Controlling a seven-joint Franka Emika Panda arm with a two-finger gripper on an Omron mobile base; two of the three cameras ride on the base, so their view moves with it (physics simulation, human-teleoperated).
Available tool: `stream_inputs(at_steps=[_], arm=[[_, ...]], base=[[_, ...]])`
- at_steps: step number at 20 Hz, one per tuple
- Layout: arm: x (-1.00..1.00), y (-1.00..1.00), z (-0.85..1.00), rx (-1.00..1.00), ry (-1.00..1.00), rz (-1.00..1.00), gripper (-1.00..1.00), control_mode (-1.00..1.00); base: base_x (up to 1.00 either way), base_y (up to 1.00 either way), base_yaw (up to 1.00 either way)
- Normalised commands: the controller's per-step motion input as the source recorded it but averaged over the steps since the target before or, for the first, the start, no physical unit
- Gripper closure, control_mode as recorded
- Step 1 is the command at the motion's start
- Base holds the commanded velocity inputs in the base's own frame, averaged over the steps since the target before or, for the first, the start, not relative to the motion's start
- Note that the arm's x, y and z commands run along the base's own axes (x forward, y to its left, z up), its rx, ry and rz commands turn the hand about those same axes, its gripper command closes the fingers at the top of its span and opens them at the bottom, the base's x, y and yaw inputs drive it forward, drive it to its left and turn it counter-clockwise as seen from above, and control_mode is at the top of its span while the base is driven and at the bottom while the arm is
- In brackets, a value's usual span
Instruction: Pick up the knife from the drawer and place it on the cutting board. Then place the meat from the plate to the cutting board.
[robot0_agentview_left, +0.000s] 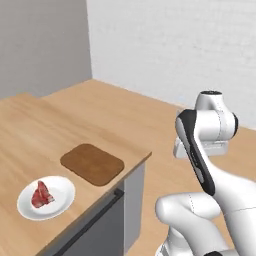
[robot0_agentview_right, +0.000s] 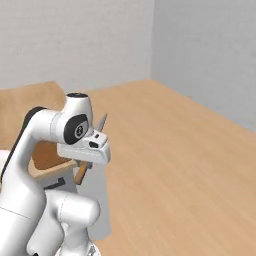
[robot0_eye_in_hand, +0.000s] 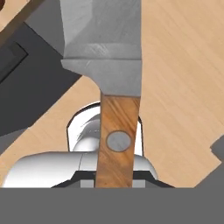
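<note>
Hand view: the knife (robot0_eye_in_hand: 114, 92) stands close before the lens, its silver blade reaching to the top edge and its light brown wooden handle, with one round metal rivet, running down between the fingers at the bottom. The gripper (robot0_eye_in_hand: 113, 177) is closed on that handle; the jaws sit tight against the wood with no gap visible on either side. Behind the knife lie pale wooden floor and part of a dark grey cabinet face.

Right base view: the knife (robot0_agentview_right: 95, 145) is seen in the hand, tilted, with the blade tip pointing upward and away and the handle end slanting down below the hand. The hand is raised in the air, just beside the end of the counter. The fingertips themselves are hidden behind the hand body in this view.

Left base view: the cutting board (robot0_agentview_left: 92, 163) lies flat on the wooden counter (robot0_agentview_left: 45, 135), near its front corner. Nothing lies on the board. The plate (robot0_agentview_left: 62, 200) sits on the same counter, near the board but not touching it, on the side closer to the camera. The meat (robot0_agentview_left: 42, 194) rests on the plate, red with white marbling. Below the counter edge the dark grey drawer front (robot0_agentview_left: 95, 227) shows its slim dark bar handle (robot0_agentview_left: 97, 214); whether the drawer stands open cannot be told from this angle. The arm is folded well to the right of the counter.
</note>
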Motion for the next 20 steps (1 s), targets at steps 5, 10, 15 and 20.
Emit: stream_inputs(at_steps=[5,10,15,20], arm=[[0.0,0.0,0.0,0.0,0.0,0.0,1.0,1.0],[0.0,0.0,0.0,0.0,0.0,0.0,1.0,1.0],[0.0,0.0,0.0,0.0,0.0,0.0,1.0,1.0],[0.0,0.0,0.0,0.0,0.0,0.0,1.0,1.0]], base=[[0.43,0.04,0.7],[0.57,0.23,0.31],[0.38,0.03,0.32],[0.03,0.0,0.56]])
